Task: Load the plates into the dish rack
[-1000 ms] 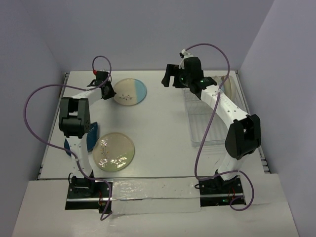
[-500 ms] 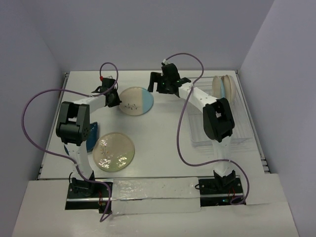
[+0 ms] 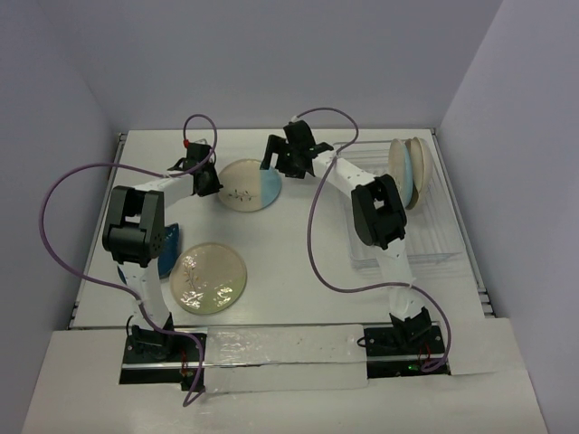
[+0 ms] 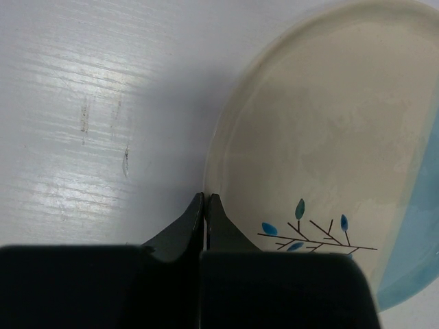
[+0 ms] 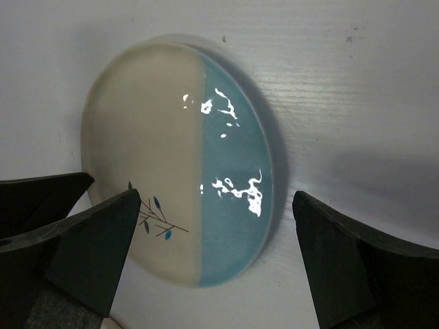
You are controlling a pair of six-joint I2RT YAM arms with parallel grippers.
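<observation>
- The white surface (image 3: pixel 298 262) carries everything, with both arms reaching toward its far half
- The dish rack (image 3: pixel 425 237) sits on the right side, a rectangle of pale wire over a clear tray base; two plates (image 3: pixel 404 172) stand upright on edge, close together, at its far end, one cream, the other showing light blue
- A pale green floral plate (image 3: pixel 209 278) lies flat near the left arm's base, face up
- A cream-and-light-blue plate (image 3: pixel 247 184) lies on the far middle of the surface, half cream and half glossy pale blue, with a thin brown sprig and small blue leaves on the cream half (image 4: pixel 329 137) (image 5: pixel 178 185)
- A dark blue plate (image 3: pixel 169 256) shows only as a sliver, mostly hidden under the left arm
- The right claw (image 3: pixel 276 163) hangs over the sprig plate's far edge with its fingers wide apart and nothing between them but the plate below (image 5: pixel 216 200)
- The left claw (image 3: pixel 211 181) has its fingers pressed together, the tips meeting right at the cream rim of the sprig plate (image 4: pixel 206 205)
</observation>
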